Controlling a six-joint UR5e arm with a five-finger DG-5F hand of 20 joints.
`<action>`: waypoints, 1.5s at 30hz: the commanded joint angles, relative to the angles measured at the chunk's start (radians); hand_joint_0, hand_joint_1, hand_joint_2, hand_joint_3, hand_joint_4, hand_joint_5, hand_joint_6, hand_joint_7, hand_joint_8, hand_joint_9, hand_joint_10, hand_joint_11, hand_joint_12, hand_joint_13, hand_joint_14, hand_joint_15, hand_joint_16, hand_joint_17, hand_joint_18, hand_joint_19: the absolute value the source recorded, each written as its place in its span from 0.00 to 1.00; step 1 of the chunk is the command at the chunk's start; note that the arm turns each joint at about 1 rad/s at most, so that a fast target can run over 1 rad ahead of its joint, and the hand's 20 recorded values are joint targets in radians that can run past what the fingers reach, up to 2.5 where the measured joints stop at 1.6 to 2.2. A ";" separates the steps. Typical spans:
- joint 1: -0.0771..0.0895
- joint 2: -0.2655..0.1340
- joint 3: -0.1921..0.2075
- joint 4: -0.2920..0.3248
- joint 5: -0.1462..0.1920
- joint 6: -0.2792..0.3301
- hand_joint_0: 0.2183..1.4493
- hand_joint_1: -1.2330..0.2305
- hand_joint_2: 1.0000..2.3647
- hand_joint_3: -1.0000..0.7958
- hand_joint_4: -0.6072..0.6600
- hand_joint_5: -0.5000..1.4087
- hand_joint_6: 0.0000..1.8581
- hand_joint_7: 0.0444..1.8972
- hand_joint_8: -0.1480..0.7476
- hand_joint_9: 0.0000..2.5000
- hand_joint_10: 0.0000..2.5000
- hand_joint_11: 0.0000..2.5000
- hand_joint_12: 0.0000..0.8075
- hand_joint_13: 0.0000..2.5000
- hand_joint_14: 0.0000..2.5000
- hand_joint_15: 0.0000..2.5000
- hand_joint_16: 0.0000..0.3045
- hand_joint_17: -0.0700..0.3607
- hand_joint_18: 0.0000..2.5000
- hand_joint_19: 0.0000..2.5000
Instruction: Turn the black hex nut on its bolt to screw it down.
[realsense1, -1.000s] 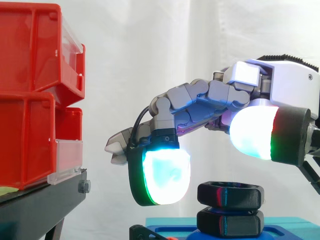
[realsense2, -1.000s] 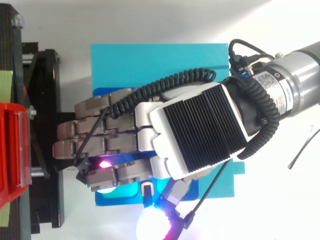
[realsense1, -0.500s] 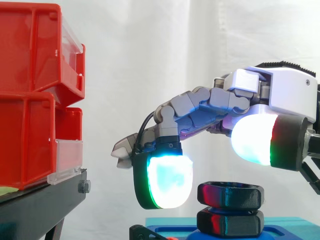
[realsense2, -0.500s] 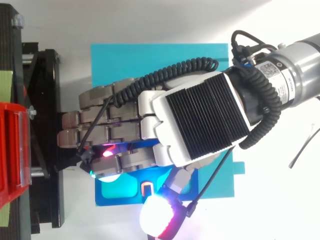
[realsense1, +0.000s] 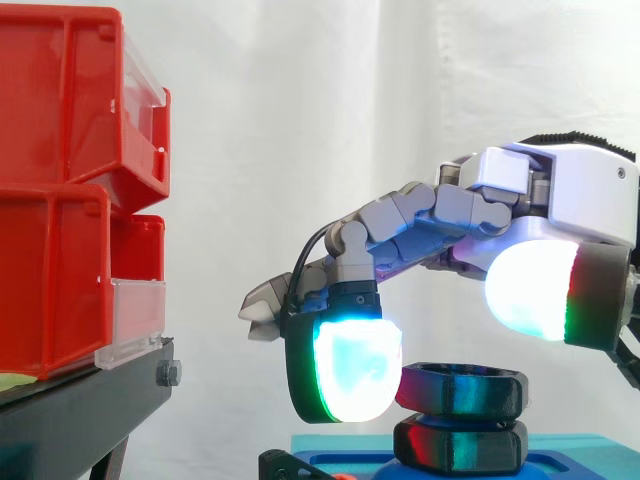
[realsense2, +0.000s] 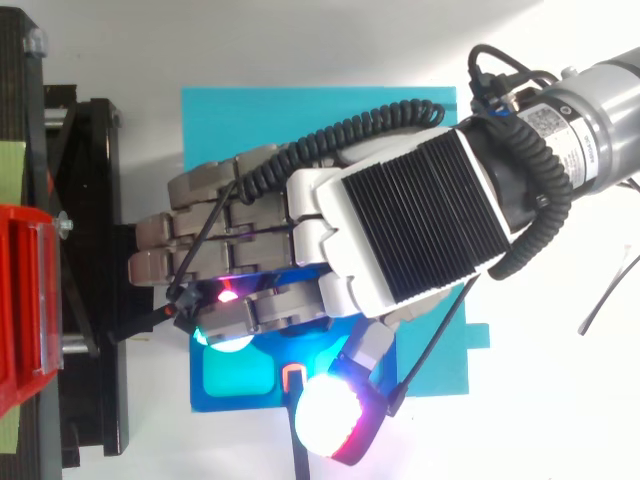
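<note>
We note the hand (realsense1: 585, 190) arched over the black hex nut (realsense1: 462, 390), fingers apart, not clamped on it. One glowing fingertip (realsense1: 350, 365) hangs at the nut's left side, touching or just beside it. The thumb pad (realsense1: 535, 300) sits above its right, clear. The nut tops a second black hex piece (realsense1: 460, 445) on a blue base (realsense2: 240, 403), right of the red bins (realsense1: 60, 200).

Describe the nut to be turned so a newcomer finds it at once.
In the side view, find the turquoise block along the bottom edge, under the hand. A black hex piece sits on it; the nut is the matching one stacked on top, beside the glowing fingertip.
</note>
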 joint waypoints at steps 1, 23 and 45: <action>-0.010 0.000 -0.001 0.000 -0.003 0.000 0.23 0.67 0.00 0.28 0.67 0.20 0.38 0.54 0.52 0.24 0.00 0.07 0.48 0.24 0.00 0.06 0.18 0.45 0.25 0.12; -0.077 0.000 -0.001 -0.011 -0.087 -0.023 0.23 0.67 0.00 0.28 0.67 0.20 0.38 0.53 0.52 0.24 0.00 0.07 0.48 0.24 0.00 0.06 0.18 0.45 0.25 0.12; -0.115 0.012 0.058 -0.043 -0.150 -0.018 0.23 0.67 0.00 0.28 0.69 0.20 0.36 0.55 0.52 0.24 0.00 0.07 0.48 0.24 0.00 0.07 0.18 0.45 0.25 0.12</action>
